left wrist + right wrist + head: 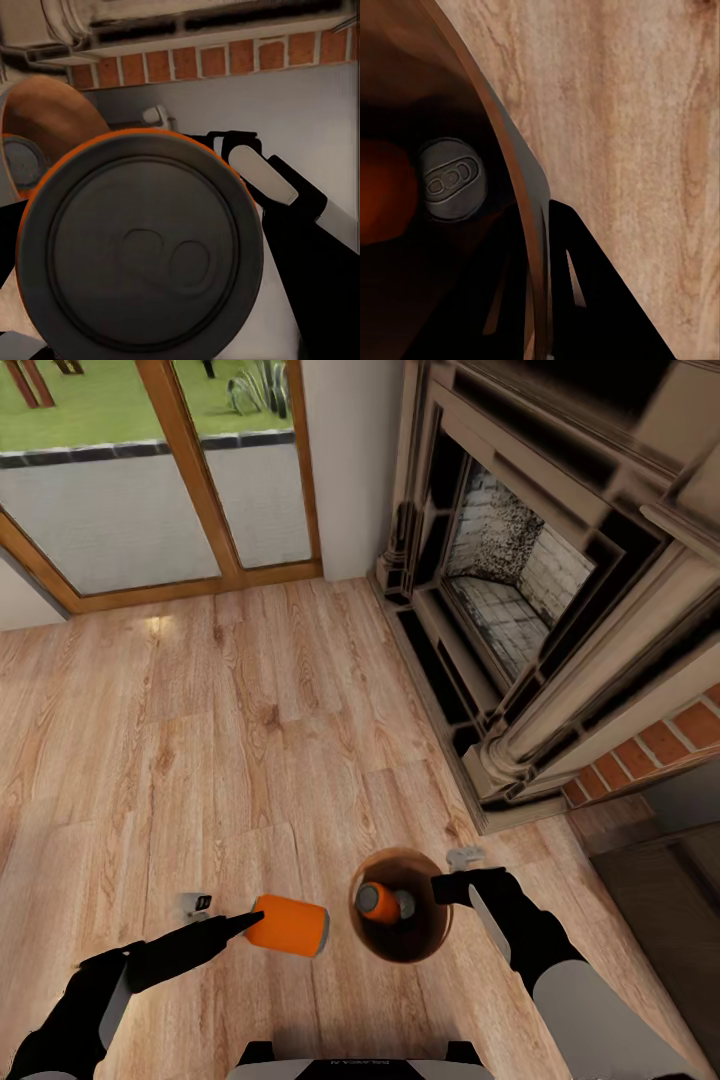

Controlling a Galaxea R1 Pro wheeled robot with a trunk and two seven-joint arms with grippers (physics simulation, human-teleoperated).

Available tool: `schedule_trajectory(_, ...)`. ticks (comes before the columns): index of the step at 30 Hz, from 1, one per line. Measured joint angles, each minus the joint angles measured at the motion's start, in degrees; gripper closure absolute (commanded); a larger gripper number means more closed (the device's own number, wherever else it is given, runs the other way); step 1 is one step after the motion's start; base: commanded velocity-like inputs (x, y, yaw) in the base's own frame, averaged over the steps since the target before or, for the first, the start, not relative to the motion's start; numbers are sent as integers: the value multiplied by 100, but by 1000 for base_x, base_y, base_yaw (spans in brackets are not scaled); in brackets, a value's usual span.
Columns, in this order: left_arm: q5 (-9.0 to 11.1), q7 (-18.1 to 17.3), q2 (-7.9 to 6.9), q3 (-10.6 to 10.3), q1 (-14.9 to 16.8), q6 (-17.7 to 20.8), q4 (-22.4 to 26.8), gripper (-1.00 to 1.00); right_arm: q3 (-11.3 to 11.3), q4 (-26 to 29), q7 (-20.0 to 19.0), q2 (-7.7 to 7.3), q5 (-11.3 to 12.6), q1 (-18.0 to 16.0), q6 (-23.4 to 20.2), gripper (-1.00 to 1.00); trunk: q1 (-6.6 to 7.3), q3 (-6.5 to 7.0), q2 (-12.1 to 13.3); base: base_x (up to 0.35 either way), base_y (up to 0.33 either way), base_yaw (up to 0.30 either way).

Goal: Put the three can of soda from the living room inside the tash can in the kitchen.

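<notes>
My left gripper (248, 923) is shut on an orange soda can (290, 926), held on its side just left of the brown trash can (425, 945). In the left wrist view the can's dark grey top (142, 255) looms close, with the trash can (49, 112) behind it. My right gripper (452, 883) is shut on the trash can's rim, one finger (585, 292) outside the wall (521, 202). A second soda can (382, 903) lies inside, its top (450, 178) visible. The third can is inside too, and the kitchen is out of view.
I stand on the living room's wood floor (200, 710). The brick fireplace (520, 590) with its stone surround rises at the right. Wood-framed glass doors (150, 490) stand at the far left. A dark surface (660, 890) lies at the right edge.
</notes>
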State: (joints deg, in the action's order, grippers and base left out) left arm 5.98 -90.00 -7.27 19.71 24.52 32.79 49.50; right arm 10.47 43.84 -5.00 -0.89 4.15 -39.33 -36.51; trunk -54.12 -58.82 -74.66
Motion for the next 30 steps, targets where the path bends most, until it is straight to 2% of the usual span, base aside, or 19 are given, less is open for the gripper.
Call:
schedule_trajectory(10, 0, 0, 135, -8, 1, 0, 7, 100, 2, -217, 1, 2, -2, -54, 136, 100, 0, 0, 0, 0, 0, 0)
schedule_trajectory(12, 0, 0, 169, -11, 1, 0, 8, 100, 7, -307, 5, 58, -48, -78, 154, 100, 0, 0, 0, 0, 0, 0)
schedule_trajectory(14, 0, 0, 193, -14, 1, 0, 7, 100, 4, -348, -1, 102, 47, -90, 159, 100, 0, 0, 0, 0, 0, 0)
schedule_trajectory(16, 0, 0, 221, -18, 3, 0, 9, 100, 6, -436, 5, 157, 17, -106, 168, 100, 0, 0, 0, 0, 0, 0)
schedule_trajectory(30, 0, 0, 272, -19, 3, 2, 16, 100, 7, -490, 13, 184, -3, -123, 173, 100, 0, 0, 0, 0, 0, 0)
